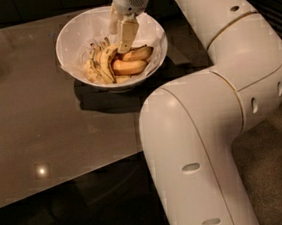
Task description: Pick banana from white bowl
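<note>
Nearest, the robot's white arm point(208, 127) bends over a glossy table point(32, 126). Beyond it, the white bowl point(75, 38) holds the speckled banana point(102, 66) beside plumper bananas point(131, 65). The gripper point(124, 46) reaches down among them; it holds nothing yet. It risks taking a plump one instead.

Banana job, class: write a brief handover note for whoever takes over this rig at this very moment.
The gripper is down inside the bowl, its tip right at the fruit.
The banana, speckled, lies in the bowl's left half beside the orange bananas.
The bowl stands on the table.
Done: reach into the bowl.
Left: grasp the banana and lift it out; it is not yet raised.
</note>
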